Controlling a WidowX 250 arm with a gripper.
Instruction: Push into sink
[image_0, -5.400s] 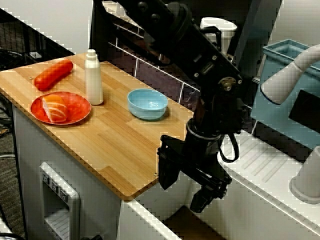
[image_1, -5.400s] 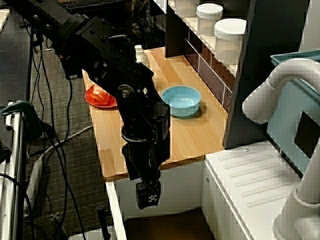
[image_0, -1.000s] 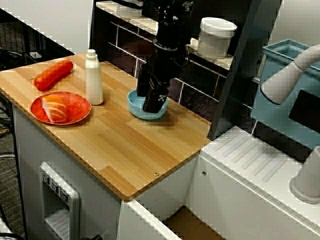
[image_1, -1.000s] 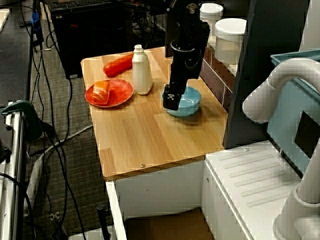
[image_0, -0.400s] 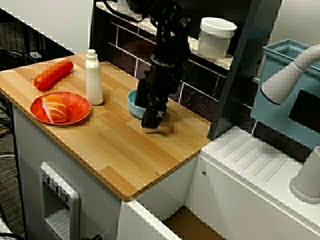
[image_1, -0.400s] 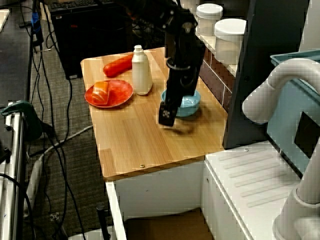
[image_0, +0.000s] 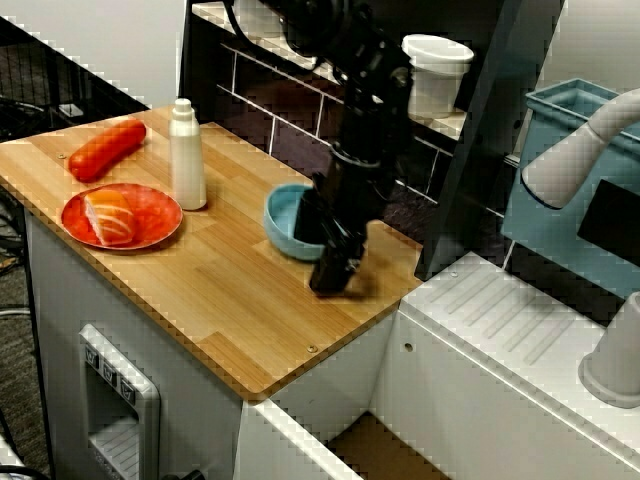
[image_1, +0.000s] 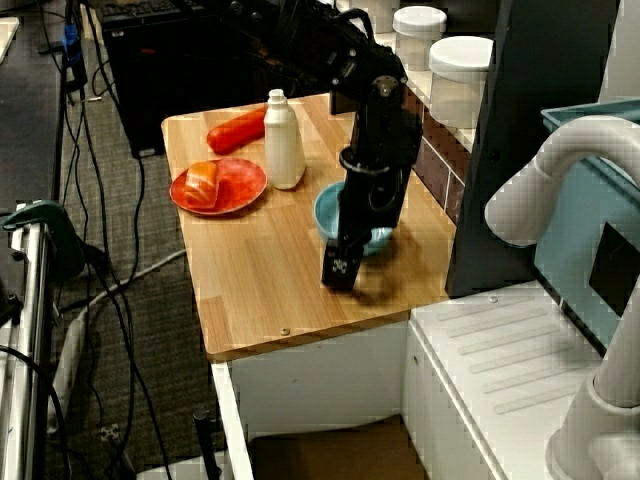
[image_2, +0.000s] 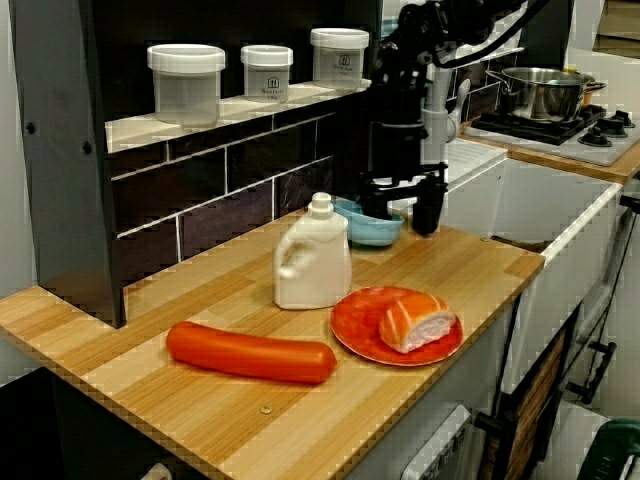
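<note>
Toy kitchen: wooden worktop (image_0: 200, 290), sink (image_2: 560, 215) recessed past its edge. Hand (image_2: 402, 205) low, fingers spread, astride the blue bowl (image_0: 290, 222)'s sink-side rim, seemingly to drag it toward the sink. Bowl sits near the worktop's sink end. Shelf jar (image_2: 266, 72) label unreadable.

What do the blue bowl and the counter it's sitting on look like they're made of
The blue bowl looks like smooth moulded plastic, evenly coloured with a soft sheen, though glazed ceramic is possible. The counter looks like light wood, with visible plank strips and grain.
</note>
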